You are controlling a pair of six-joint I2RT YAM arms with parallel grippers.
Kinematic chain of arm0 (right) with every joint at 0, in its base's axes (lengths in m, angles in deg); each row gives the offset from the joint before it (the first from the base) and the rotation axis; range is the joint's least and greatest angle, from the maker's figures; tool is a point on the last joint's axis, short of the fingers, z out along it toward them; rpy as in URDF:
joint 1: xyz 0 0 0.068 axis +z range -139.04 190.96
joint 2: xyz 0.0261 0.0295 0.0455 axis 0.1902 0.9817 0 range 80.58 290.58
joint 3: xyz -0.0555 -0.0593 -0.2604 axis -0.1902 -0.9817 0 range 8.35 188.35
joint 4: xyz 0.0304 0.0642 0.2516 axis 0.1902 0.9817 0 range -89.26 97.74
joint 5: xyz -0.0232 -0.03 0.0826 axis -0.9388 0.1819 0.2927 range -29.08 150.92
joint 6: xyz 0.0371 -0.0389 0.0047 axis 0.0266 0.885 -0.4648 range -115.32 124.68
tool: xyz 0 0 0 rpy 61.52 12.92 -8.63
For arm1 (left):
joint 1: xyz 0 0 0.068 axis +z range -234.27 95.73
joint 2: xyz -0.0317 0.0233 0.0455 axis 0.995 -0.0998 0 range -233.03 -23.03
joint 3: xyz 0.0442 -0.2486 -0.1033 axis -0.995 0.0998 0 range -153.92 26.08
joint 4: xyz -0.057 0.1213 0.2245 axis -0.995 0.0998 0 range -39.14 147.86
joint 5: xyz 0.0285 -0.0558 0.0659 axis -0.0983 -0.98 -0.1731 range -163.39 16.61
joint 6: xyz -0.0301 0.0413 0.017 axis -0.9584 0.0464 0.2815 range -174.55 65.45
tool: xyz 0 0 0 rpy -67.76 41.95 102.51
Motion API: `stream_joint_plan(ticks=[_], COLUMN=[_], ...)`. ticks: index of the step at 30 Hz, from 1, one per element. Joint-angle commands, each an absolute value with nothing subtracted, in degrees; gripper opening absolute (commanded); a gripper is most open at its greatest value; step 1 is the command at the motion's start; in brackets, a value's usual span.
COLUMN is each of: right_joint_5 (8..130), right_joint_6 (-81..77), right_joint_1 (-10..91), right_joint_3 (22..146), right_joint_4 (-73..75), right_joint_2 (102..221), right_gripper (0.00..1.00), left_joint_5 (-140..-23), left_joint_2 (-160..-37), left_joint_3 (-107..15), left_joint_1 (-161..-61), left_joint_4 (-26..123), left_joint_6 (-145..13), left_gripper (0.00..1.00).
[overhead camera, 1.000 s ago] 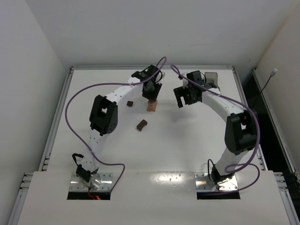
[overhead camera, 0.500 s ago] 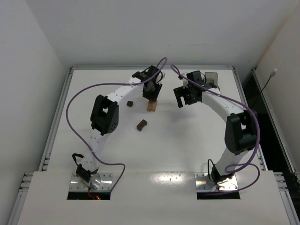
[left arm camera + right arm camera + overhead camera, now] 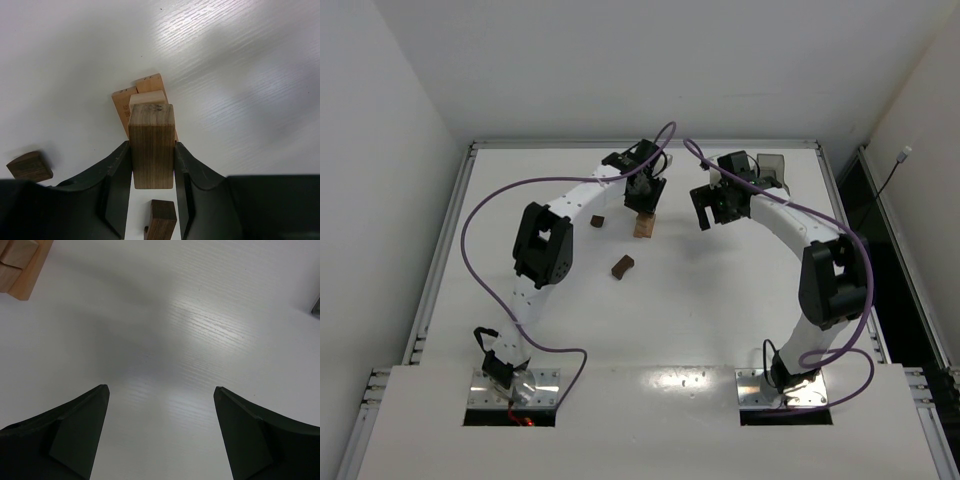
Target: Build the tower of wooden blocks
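Note:
My left gripper [image 3: 152, 146] is shut on a dark brown wood block [image 3: 151, 150], holding it upright by its two sides. Just past that block stand the light tan wood blocks [image 3: 142, 96] of the tower [image 3: 643, 227]; whether the dark block touches them I cannot tell. A small dark brown cube [image 3: 597, 222] lies left of the tower and shows as well in the left wrist view [image 3: 30, 166]. A dark notched piece [image 3: 622, 266] lies nearer the arms' bases. My right gripper [image 3: 712, 212] hangs right of the tower, open [image 3: 160, 389] over bare table, tan blocks [image 3: 19, 265] at that view's top-left corner.
A translucent grey tray [image 3: 772, 170] stands at the back right, behind the right wrist. The table's raised rim [image 3: 470, 160] runs round the white top. Purple cables loop over both arms.

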State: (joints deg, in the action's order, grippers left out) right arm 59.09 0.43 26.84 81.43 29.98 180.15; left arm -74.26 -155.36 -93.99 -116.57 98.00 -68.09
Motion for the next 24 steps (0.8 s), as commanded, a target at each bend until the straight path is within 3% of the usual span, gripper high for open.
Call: stream_joint_plan(ticks=[1, 24], right_joint_5=[59.78, 59.78], right_joint_6=[0.72, 0.72], right_joint_1=[26.70, 26.70], right_joint_3=[81.91, 81.91], right_joint_4=[28.87, 28.87], right_joint_2=[180.60, 180.60], right_gripper=[0.83, 0.83], left_joint_5=[-73.84, -71.64], left_joint_2=[-155.13, -154.07], left_joint_3=[-95.83, -94.25], left_joint_1=[-117.23, -117.23], left_joint_4=[97.36, 97.36], left_joint_6=[-68.00, -69.66], left_gripper=[0.14, 0.20])
